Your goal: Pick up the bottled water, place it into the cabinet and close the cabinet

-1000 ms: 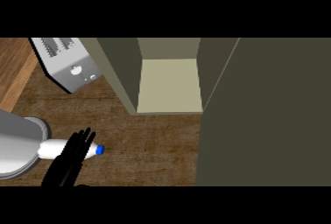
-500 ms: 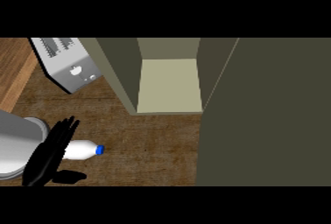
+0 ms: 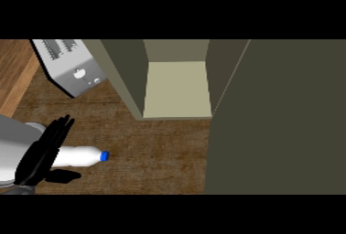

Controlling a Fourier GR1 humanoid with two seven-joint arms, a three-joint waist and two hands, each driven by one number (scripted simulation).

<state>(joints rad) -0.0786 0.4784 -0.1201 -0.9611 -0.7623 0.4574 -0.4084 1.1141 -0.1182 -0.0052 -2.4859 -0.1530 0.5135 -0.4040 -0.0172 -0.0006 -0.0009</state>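
One white bottled water (image 3: 79, 156), blue-capped, lies sideways on the counter (image 3: 155, 155).

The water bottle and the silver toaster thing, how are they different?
The bottle is white with a blue cap; the toaster is silver-grey with dark slots. The bottle is rounded and lies on its side; the toaster is boxy. The left hand has its fingers over the bottle; nothing touches the toaster. The bottle shows smaller than the toaster. Both sit on the brown counter, left of the open cabinet.
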